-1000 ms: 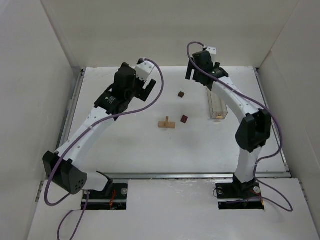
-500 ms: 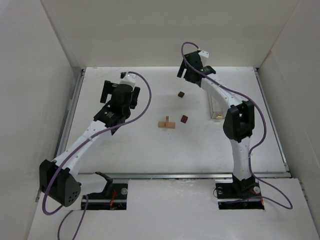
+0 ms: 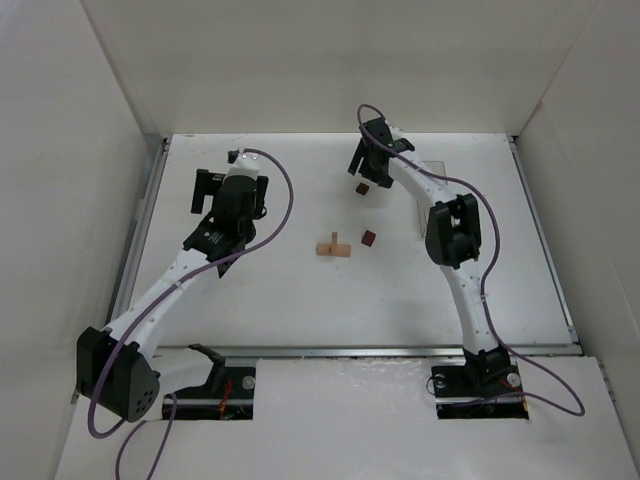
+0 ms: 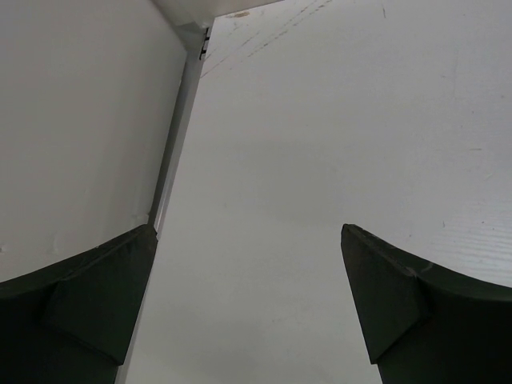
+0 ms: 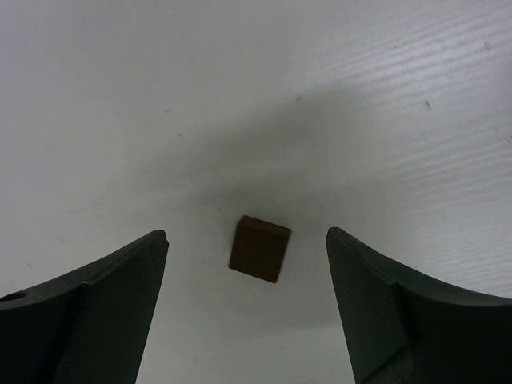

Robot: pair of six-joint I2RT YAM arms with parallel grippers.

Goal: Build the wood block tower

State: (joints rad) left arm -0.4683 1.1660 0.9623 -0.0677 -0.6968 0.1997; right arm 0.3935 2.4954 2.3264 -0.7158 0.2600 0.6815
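Wood block tower [image 3: 334, 247] stands unfinished at mid-table, only tan bar and post, the near cube [image 3: 369, 238] loose beside it.
The right gripper [image 5: 246, 234], jaws wide, descends toward the far cube [image 5: 259, 248], still untouched. Because the cube sits skewed, closing could twist it away. The left gripper [image 4: 248, 228] gapes empty. A second ago the right was farther back and the left nearer centre.
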